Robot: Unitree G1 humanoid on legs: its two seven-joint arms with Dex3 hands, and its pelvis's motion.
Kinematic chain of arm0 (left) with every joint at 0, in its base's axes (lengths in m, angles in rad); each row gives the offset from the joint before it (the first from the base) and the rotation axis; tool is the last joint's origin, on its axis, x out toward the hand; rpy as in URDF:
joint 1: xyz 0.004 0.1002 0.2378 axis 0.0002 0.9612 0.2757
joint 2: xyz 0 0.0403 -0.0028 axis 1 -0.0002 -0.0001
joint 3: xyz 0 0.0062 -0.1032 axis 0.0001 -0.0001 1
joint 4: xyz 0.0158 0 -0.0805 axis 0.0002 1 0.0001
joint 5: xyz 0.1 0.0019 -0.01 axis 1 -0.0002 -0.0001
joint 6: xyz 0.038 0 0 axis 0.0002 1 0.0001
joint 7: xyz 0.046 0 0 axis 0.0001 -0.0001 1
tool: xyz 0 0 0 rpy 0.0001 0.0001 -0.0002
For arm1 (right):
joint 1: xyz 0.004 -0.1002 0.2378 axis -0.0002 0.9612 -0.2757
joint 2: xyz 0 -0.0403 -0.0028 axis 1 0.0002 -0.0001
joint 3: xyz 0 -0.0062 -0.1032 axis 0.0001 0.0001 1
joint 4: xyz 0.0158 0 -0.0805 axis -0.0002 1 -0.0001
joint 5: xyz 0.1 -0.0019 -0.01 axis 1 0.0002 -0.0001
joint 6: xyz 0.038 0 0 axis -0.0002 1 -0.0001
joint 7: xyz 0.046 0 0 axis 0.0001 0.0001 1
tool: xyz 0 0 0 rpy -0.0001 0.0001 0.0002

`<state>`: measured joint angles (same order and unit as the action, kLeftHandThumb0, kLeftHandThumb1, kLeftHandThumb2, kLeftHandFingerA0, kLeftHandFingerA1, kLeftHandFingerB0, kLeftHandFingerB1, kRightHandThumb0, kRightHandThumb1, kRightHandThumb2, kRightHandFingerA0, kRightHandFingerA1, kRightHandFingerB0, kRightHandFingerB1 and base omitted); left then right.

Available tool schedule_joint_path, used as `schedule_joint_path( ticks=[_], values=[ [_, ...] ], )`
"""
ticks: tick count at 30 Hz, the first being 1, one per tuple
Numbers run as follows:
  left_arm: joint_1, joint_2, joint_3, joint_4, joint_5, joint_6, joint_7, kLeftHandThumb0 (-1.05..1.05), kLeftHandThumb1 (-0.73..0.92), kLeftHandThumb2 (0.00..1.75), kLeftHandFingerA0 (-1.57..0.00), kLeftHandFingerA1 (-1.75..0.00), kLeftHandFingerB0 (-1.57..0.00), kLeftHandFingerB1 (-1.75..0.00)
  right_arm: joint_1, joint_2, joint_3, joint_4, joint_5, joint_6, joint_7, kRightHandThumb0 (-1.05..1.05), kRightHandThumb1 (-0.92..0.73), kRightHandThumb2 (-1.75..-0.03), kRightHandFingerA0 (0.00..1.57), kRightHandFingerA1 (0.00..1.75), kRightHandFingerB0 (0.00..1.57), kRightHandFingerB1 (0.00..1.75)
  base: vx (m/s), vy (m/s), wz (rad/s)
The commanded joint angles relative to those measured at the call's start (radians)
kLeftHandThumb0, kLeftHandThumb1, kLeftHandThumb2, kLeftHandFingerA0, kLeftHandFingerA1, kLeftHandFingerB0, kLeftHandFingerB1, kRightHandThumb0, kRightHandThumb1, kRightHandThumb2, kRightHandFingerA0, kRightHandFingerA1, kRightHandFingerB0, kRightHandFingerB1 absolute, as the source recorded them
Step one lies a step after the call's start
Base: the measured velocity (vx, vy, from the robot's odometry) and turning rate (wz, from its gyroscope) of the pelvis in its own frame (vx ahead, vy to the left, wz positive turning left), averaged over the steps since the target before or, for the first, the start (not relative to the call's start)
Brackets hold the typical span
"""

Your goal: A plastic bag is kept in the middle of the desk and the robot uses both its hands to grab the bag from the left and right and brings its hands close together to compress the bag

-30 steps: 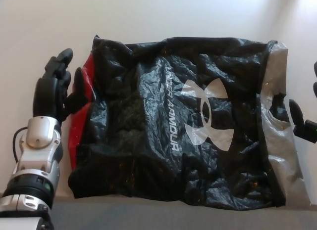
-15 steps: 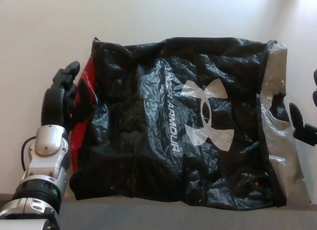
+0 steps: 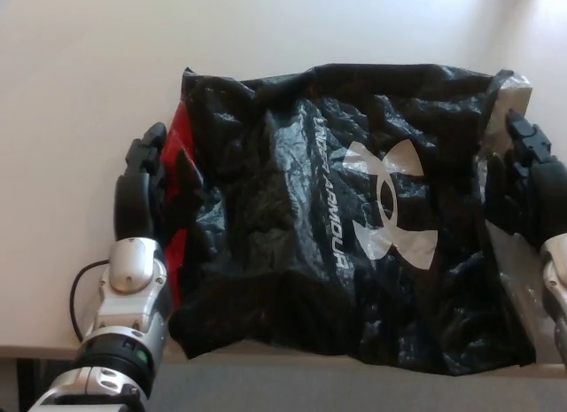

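You see the crumpled black plastic bag (image 3: 354,226) lying on the pale desk (image 3: 89,93). Your left hand (image 3: 146,186) presses the bag's red left edge, fingers spread; your right hand (image 3: 523,182) clasps its grey right edge.

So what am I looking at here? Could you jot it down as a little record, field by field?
Surface: pale desk
Object: black plastic bag, crumpled, lying flat mid-desk
Markings: white logo and lettering
Bag sides: red strip at left, silver strip at right
Left hand: at the bag's left edge, against the red strip
Right hand: at the bag's right edge, over the silver strip
Bag state: wrinkled but spread out, not yet bunched
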<state>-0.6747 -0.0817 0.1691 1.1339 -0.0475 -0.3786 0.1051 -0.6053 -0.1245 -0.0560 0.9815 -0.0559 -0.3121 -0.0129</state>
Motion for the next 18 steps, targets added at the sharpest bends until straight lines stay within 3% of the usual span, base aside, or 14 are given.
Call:
schedule_joint_path(
  ticks=[1, 2, 3, 4, 7, 9, 10, 11, 13, 14, 15, 16, 17, 18],
  values=[
    [-0.012, -0.042, 0.009, 0.003, -0.013, -0.015, 0.038, -0.77, 0.92, 0.77, -0.02, -0.24, -0.06, -0.24, -0.019, 0.032, 0.006, 0.031, 0.009, 0.004, 0.019, -0.91, -0.88, -1.2, 0.0, 0.11, 0.0, 0.09, 0.0, 0.0, 0.0],
    [-0.015, -0.046, 0.012, 0.006, -0.013, -0.017, 0.042, -0.77, 0.92, 0.77, -0.02, -0.24, -0.06, -0.24, -0.022, 0.035, 0.003, 0.04, 0.012, 0.001, 0.019, -0.91, -0.88, -1.2, 0.0, 0.11, 0.0, 0.09, 0.0, 0.0, 0.0],
    [-0.015, -0.047, 0.012, 0.009, -0.011, -0.019, 0.041, -0.75, 0.78, 1.14, 0.0, -0.26, -0.08, -0.26, -0.023, 0.041, 0.001, 0.05, 0.013, 0.001, 0.017, -0.92, -0.9, -1.2, 0.0, 0.1, 0.0, 0.07, 0.0, 0.0, 0.0],
    [-0.015, -0.046, 0.011, 0.01, -0.009, -0.019, 0.041, -0.83, 0.82, 1.16, 0.0, -0.21, -0.14, -0.22, -0.024, 0.044, 0.0, 0.058, 0.014, 0.002, 0.017, -0.94, -0.9, -1.21, 0.0, 0.1, 0.0, 0.06, 0.0, 0.0, 0.0],
    [-0.011, -0.043, 0.012, 0.015, -0.009, -0.033, 0.03, -0.78, 0.82, 1.17, 0.0, -0.21, -0.1, -0.23, -0.027, 0.046, -0.005, 0.074, 0.017, 0.014, 0.016, -0.95, -0.9, -1.22, 0.0, 0.09, 0.0, 0.06, 0.0, 0.0, 0.0],
    [-0.012, -0.044, 0.021, 0.02, -0.02, -0.04, 0.019, -0.79, 0.8, 1.07, -0.03, -0.19, -0.01, -0.21, -0.024, 0.044, -0.011, 0.083, 0.02, 0.013, 0.012, -0.93, -0.9, -1.21, 0.0, 0.1, 0.0, 0.07, 0.0, 0.0, 0.0],
    [-0.011, -0.045, 0.026, 0.02, -0.026, -0.045, 0.012, -0.73, 0.92, 0.78, -0.01, -0.19, -0.04, -0.22, -0.022, 0.042, -0.013, 0.088, 0.021, 0.012, 0.011, -0.94, -0.91, -1.22, 0.0, 0.09, 0.0, 0.06, 0.0, 0.0, 0.0],
    [-0.007, -0.043, 0.027, 0.019, -0.025, -0.048, 0.013, -0.74, 0.8, 1.16, 0.0, -0.23, -0.09, -0.25, -0.021, 0.041, -0.014, 0.091, 0.021, 0.012, 0.011, -0.95, -0.91, -1.22, 0.0, 0.08, 0.0, 0.05, 0.0, 0.0, 0.0],
    [-0.003, -0.041, 0.029, 0.019, -0.023, -0.05, 0.016, -0.75, 0.81, 1.17, 0.0, -0.23, -0.09, -0.24, -0.021, 0.038, -0.019, 0.092, 0.025, 0.012, 0.012, -0.94, -0.91, -1.22, 0.0, 0.1, 0.0, 0.05, 0.0, 0.0, 0.0],
    [-0.003, -0.041, 0.029, 0.02, -0.023, -0.047, 0.016, -0.74, 0.92, 0.78, -0.02, -0.21, -0.04, -0.22, -0.022, 0.039, -0.023, 0.089, 0.029, 0.015, 0.015, -0.94, -0.9, -1.22, 0.0, 0.09, 0.0, 0.05, 0.0, 0.0, 0.0],
    [-0.003, -0.041, 0.026, 0.02, -0.019, -0.045, 0.02, -0.77, 0.81, 1.16, 0.0, -0.24, -0.12, -0.24, -0.024, 0.041, -0.025, 0.087, 0.032, 0.016, 0.017, -0.93, -0.9, -1.22, 0.0, 0.1, 0.0, 0.05, 0.0, 0.0, 0.0],
    [-0.003, -0.042, 0.021, 0.021, -0.012, -0.046, 0.024, -0.74, 0.92, 0.78, -0.03, -0.22, -0.05, -0.22, -0.027, 0.046, -0.027, 0.086, 0.035, 0.018, 0.018, -0.92, -0.91, -1.22, 0.0, 0.12, 0.0, 0.06, 0.0, 0.0, 0.0],
    [-0.003, -0.044, 0.019, 0.022, -0.01, -0.047, 0.024, -0.74, 0.92, 0.78, -0.03, -0.22, -0.05, -0.22, -0.031, 0.049, -0.028, 0.086, 0.036, 0.02, 0.018, -0.92, -0.91, -1.22, 0.0, 0.12, 0.0, 0.06, 0.0, 0.0, 0.0],
    [0.004, -0.044, 0.008, 0.016, 0.002, -0.05, 0.03, -0.77, 0.83, 1.17, 0.0, -0.24, -0.13, -0.24, -0.037, 0.065, -0.026, 0.087, 0.037, 0.019, 0.015, -0.93, -0.9, -1.22, 0.0, 0.14, 0.0, 0.06, 0.0, 0.0, 0.0]
  ],
)
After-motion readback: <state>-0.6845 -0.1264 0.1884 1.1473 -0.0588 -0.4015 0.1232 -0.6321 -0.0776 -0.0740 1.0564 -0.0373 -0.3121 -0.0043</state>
